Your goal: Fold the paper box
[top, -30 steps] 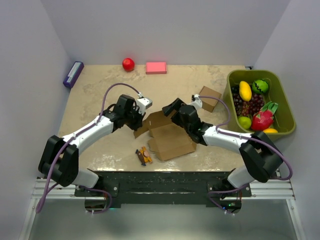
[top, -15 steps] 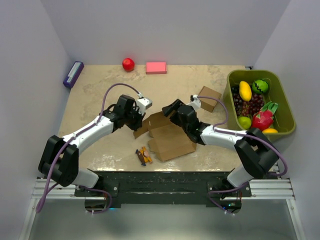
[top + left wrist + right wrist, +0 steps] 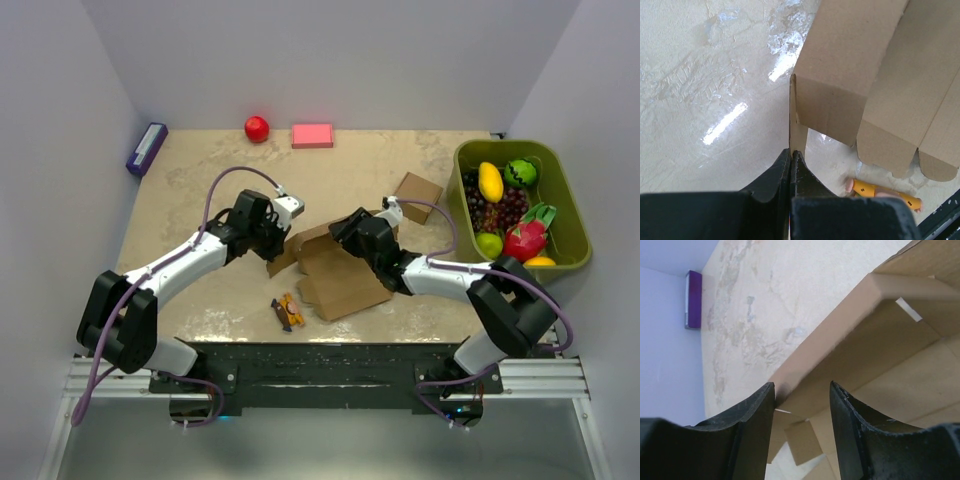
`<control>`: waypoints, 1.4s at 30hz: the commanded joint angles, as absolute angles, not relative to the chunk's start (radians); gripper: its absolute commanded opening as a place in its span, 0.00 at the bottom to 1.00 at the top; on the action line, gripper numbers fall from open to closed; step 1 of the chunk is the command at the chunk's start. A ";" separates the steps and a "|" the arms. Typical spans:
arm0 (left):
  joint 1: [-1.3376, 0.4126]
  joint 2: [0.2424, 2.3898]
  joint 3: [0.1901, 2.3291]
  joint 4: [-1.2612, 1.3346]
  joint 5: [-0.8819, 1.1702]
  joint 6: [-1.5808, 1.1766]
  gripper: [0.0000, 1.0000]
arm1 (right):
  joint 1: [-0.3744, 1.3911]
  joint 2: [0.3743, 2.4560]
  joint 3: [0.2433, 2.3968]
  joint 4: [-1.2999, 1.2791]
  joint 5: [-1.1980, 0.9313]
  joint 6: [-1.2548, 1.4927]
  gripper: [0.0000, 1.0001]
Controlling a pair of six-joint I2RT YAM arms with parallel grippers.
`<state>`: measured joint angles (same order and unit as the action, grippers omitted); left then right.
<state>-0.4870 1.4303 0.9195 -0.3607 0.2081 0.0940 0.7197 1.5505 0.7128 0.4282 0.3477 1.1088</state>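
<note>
Top external shows me both arms reaching inward over the surface [image 3: 200, 180]: the left arm [image 3: 190, 255] is bent in from the left, the right arm [image 3: 440, 270] lies low from the right, and they meet at the box [image 3: 345, 280], which sits half-folded near the front middle. Left wrist shows what that view hides: the left jaws are clenched on a thin upright flap at the box's edge. Right wrist shows the right jaws partly open, spread either side of a raised panel's fold.

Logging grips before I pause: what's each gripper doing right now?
Left gripper: shut on a flap of the paper box.
Right gripper: partly open, a box panel between its jaws.
</note>
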 commanded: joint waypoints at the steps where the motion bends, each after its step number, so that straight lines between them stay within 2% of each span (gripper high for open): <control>1: -0.492 1.405 0.917 -0.368 0.201 0.109 0.00 | 0.715 1.531 0.672 0.428 0.388 1.132 0.50; 10: -0.494 1.405 0.919 -0.364 0.238 0.114 0.00 | 0.715 1.557 0.678 0.462 0.385 1.143 0.49; 19: -0.494 1.401 0.922 -0.353 0.261 0.109 0.00 | 0.715 1.560 0.678 0.477 0.410 1.157 0.34; 25: -0.495 1.394 0.928 -0.325 0.282 0.106 0.16 | 0.716 1.563 0.670 0.483 0.411 1.163 0.28; 28: -0.503 1.394 0.936 -0.313 0.304 0.112 0.28 | 0.716 1.571 0.669 0.494 0.408 1.167 0.26; 29: -0.505 1.393 0.939 -0.310 0.308 0.118 0.34 | 0.713 1.572 0.670 0.497 0.407 1.167 0.26; 32: -0.509 1.376 0.937 -0.285 0.331 0.124 0.43 | 0.716 1.577 0.667 0.503 0.402 1.173 0.22; 35: -0.518 1.371 0.931 -0.259 0.350 0.129 0.48 | 0.713 1.577 0.664 0.508 0.403 1.177 0.21; 42: -0.564 1.423 0.933 -0.275 0.310 0.143 0.50 | 0.715 1.571 0.657 0.514 0.399 1.183 0.18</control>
<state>-0.5362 1.4040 0.9195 -0.2996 0.3218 0.1165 0.7185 1.5684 0.6762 0.4942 0.3573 1.1706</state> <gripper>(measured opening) 0.495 0.192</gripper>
